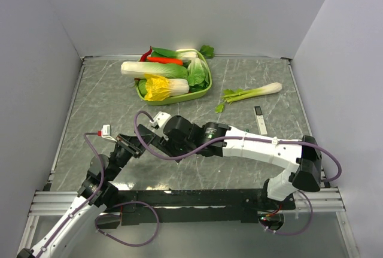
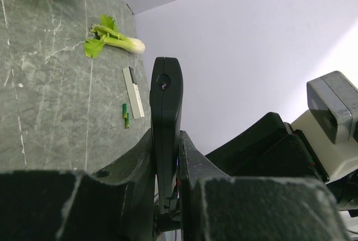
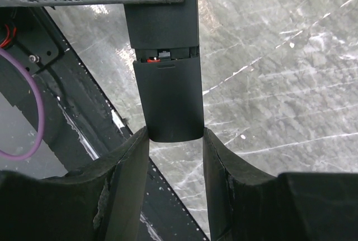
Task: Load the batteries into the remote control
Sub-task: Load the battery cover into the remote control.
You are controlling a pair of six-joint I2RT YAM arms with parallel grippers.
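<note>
The left tool (image 2: 166, 146) was clamped on the remote control (image 2: 165, 93), held off the bench (image 2: 50, 101); the right tool (image 3: 175, 137) pinched its other end; a green battery (image 2: 126, 116) lay beside a white device (image 2: 133, 91).

The right arm (image 1: 257, 144) stretches across the counter (image 1: 102, 90); left claw (image 2: 166, 143) and right claw (image 3: 174, 137) meet on the remote control (image 2: 166, 101), left of centre. Behind stand the vegetable tray (image 1: 197, 96), celery (image 1: 251, 93) and white device (image 1: 260, 120). The back left corner is free.

No words or numbers can be read in any view. The black remote control (image 3: 168, 101) shows no clear letters. The white device (image 1: 260, 120) on the tabletop (image 1: 108, 99) is too small to read.
</note>
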